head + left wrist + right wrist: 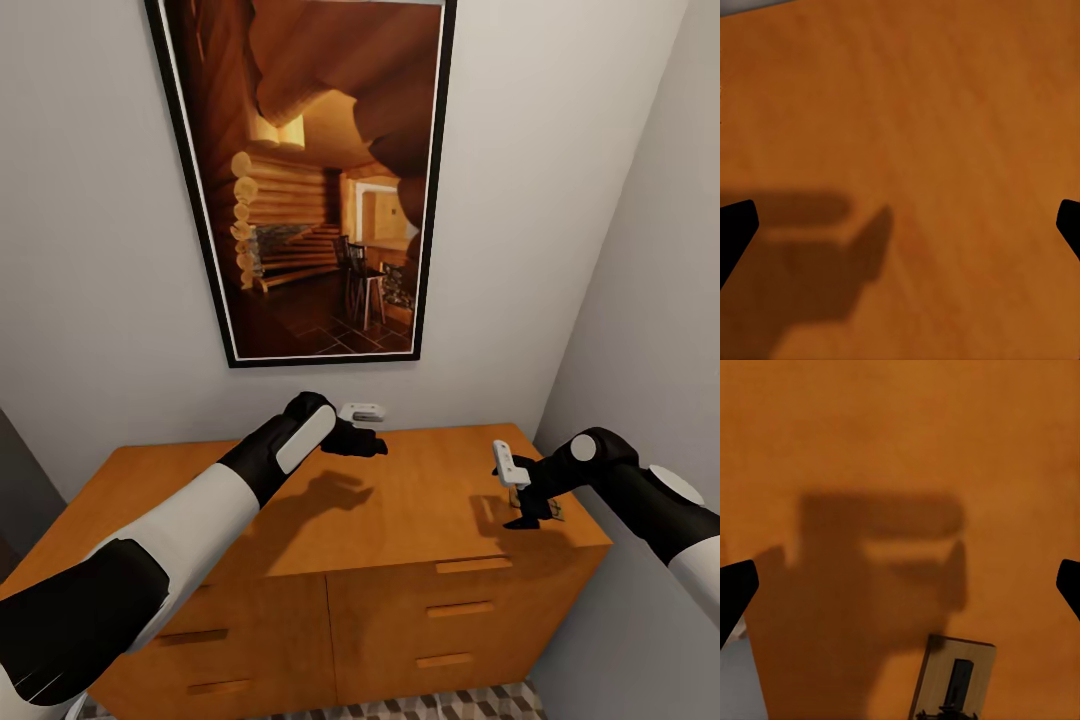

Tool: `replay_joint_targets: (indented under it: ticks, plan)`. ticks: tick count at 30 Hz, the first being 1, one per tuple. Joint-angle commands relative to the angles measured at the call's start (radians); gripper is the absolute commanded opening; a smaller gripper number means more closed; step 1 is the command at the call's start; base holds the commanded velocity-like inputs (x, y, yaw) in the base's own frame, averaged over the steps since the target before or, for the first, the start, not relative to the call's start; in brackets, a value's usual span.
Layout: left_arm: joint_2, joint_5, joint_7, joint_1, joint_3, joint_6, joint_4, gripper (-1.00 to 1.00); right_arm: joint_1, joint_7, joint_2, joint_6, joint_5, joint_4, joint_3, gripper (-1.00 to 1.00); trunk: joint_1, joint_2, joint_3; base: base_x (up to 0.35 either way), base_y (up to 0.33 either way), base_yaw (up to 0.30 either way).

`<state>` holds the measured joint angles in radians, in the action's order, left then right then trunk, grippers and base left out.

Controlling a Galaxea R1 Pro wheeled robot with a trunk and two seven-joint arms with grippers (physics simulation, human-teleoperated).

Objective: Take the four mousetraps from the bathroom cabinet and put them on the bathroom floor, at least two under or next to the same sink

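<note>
A strip of patterned bathroom floor (pixel 440 705) is seen at 6 o'clock, below the cabinet (pixel 400 600). At 4 o'clock the right gripper (pixel 528 510) is held wide open and empty over a mousetrap (pixel 954 679) on the cabinet top. Further back, the left gripper (pixel 372 445) is spread open, empty. A framed picture (pixel 310 180) is hung at 12 o'clock.

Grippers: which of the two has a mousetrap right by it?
The right gripper, by the mousetrap at the right edge of the cabinet; the left gripper faces bare wood.
</note>
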<state>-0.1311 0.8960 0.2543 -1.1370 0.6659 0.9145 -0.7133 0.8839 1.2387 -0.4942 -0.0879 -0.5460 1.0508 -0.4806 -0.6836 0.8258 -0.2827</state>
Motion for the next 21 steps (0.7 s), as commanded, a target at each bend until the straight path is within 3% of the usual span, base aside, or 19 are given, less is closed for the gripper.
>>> replay_joint_targets:
  ticks: [1, 21]
  plan:
    - [0.000, 0.011, 0.010, -0.001, 0.003, 0.001, -0.001, 1.00, 0.001, 0.003, 0.000, -0.010, 0.000, 0.002, -0.003, 1.00, 0.000, 0.001, -0.001, 0.000, 0.000, 0.000]
    - [0.000, 0.010, 0.010, -0.001, 0.003, 0.001, 0.000, 1.00, 0.001, 0.003, 0.001, -0.044, 0.001, -0.003, -0.003, 1.00, 0.000, 0.001, 0.007, 0.000, 0.000, -0.060]
